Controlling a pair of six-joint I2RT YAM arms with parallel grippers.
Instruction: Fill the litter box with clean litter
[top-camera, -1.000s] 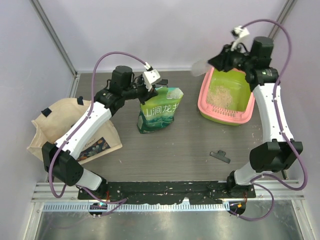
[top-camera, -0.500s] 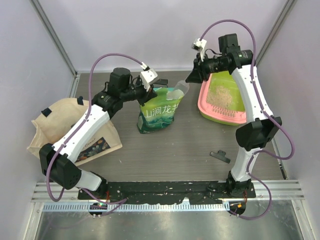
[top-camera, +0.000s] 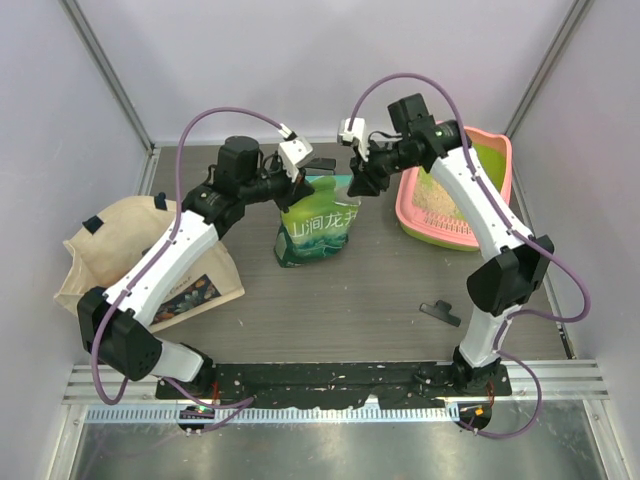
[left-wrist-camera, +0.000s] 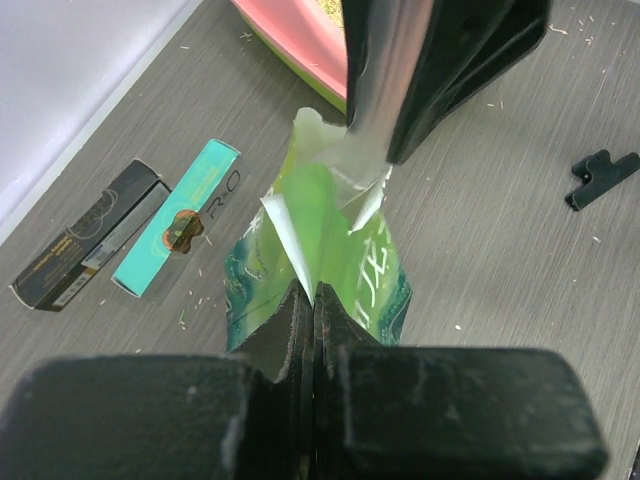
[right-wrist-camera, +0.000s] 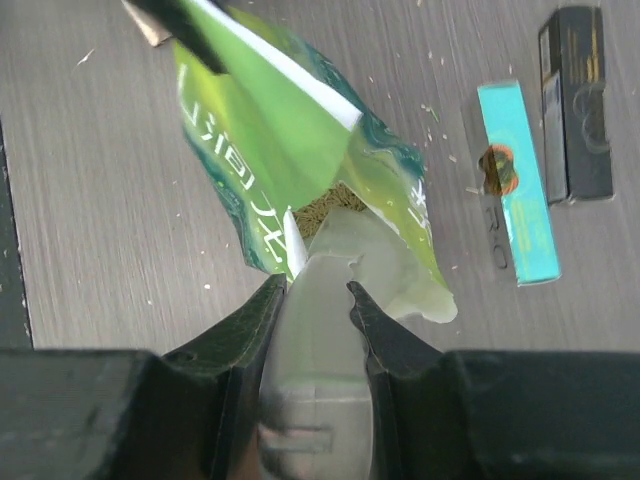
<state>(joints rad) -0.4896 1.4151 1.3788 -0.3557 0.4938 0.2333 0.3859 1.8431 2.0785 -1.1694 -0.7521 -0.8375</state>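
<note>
The litter box (top-camera: 412, 222), pink-rimmed with a green basin, sits at the back right; its pink rim (left-wrist-camera: 290, 30) also shows in the left wrist view. A patch of clean litter (top-camera: 438, 193) lies in it. A green printed bag (top-camera: 315, 228) stands at centre, its mouth open. My left gripper (left-wrist-camera: 315, 300) is shut on the bag's top edge (left-wrist-camera: 300, 262). My right gripper (right-wrist-camera: 318, 285) is shut on a clear scoop (right-wrist-camera: 325, 330), whose bowl dips into the bag's mouth (right-wrist-camera: 290, 150) over brownish granules (right-wrist-camera: 320, 208). In the top view the right gripper (top-camera: 360, 182) hangs over the bag.
A beige tote bag (top-camera: 120, 250) lies at the left. A teal box (right-wrist-camera: 515, 180) and a black box (right-wrist-camera: 578, 100) lie behind the green bag. A black clip (top-camera: 440, 312) rests on the table near the right arm's base. Stray granules dot the tabletop.
My right arm has swung left from above the litter box to the green bag, carrying the scoop into the bag's mouth. The left arm and the bag have stayed put.
</note>
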